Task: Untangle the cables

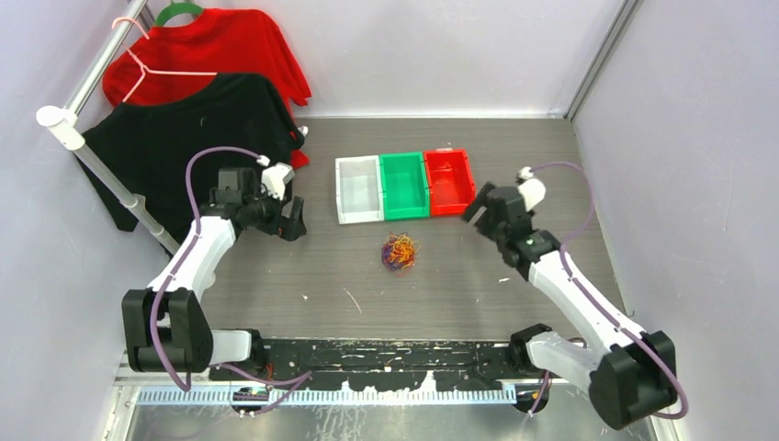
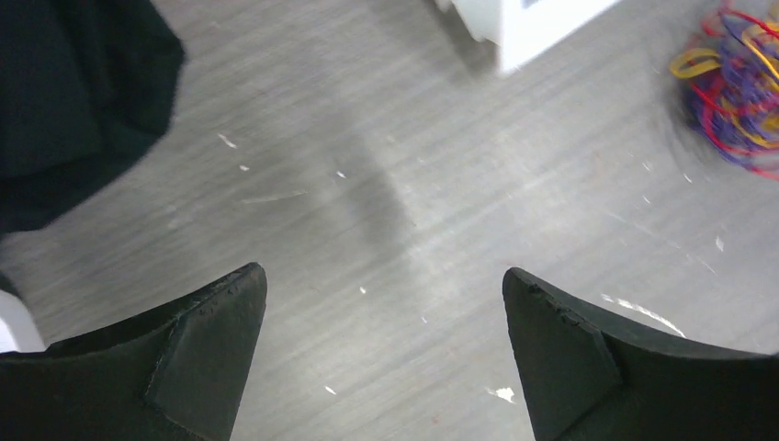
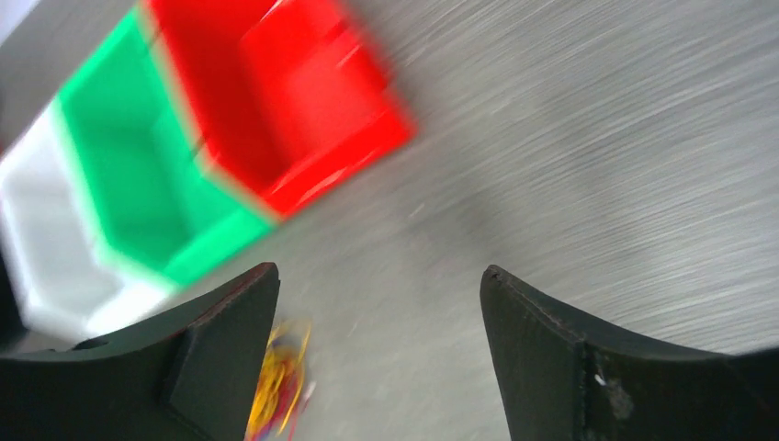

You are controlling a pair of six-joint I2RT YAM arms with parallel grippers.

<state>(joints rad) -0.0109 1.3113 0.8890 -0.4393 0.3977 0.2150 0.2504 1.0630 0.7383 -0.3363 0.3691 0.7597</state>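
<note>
**Two arms flank a knotted ball of cables, none yet gripped**

A small tangle of cables (image 1: 399, 251) in orange, red and purple lies near the middle of the table (image 1: 551, 165), at 6 o'clock from a row of bins (image 1: 405, 215). The left gripper (image 1: 292, 219) hangs at its 10 o'clock and the right gripper (image 1: 479, 208) at its 2 o'clock, both with jaws apart and holding nothing. The approach appears to be the step in hand. The next move likely calls for pinching one loose loop at the ball's edge. The strands are thread-thin and tightly looped together.
</note>
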